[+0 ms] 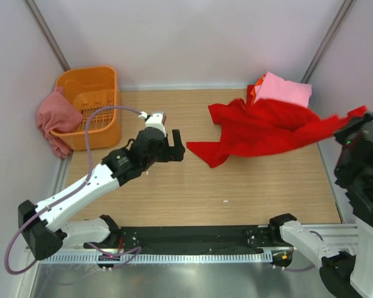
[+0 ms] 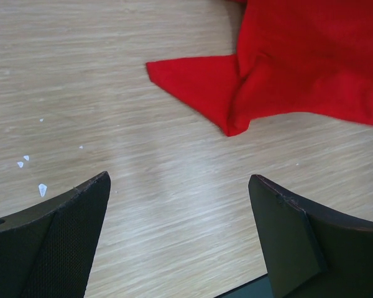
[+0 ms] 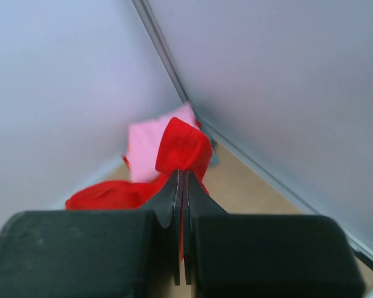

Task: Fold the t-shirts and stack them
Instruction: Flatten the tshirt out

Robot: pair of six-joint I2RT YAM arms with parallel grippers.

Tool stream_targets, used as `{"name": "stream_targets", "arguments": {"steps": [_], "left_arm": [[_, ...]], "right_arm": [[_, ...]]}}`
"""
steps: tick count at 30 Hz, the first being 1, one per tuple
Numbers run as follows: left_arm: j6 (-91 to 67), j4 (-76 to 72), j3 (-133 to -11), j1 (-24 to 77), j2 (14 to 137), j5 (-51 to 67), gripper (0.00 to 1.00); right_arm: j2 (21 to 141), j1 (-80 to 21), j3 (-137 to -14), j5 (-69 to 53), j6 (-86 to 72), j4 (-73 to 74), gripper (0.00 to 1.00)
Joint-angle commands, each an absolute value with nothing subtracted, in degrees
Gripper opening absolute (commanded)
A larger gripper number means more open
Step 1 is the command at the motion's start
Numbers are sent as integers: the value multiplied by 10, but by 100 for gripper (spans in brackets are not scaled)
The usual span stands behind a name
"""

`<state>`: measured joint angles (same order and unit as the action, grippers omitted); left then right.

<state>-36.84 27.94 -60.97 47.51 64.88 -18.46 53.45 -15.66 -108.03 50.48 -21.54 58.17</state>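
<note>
Red t-shirt (image 1: 261, 127) pinched by right fingers (image 3: 174, 194); left fingers (image 2: 65, 233) wide.

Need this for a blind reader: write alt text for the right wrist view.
The right gripper is shut on a bunched bit of the red shirt. A pink shirt lies beyond it, near the wall.

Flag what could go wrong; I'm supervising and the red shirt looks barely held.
The right gripper pinches only a small edge of the red t-shirt, so it may slip free. Pulling that shirt could drag the folded pink t-shirt it lies against. The left gripper, open, may miss the near corner.
</note>
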Motion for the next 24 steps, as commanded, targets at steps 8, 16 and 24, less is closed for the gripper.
{"name": "stream_targets", "arguments": {"steps": [8,16,24], "left_arm": [[-351,209,-642,476,797,-148,92],[-305,151,-794,478,996,-121,91],[-287,214,-1088,477,1253,-105,93]], "right_arm": [[477,-158,-796,386,-321,672,1],[468,-158,-749,353,-309,645,1],[470,-158,-697,329,-301,606,1]]}}
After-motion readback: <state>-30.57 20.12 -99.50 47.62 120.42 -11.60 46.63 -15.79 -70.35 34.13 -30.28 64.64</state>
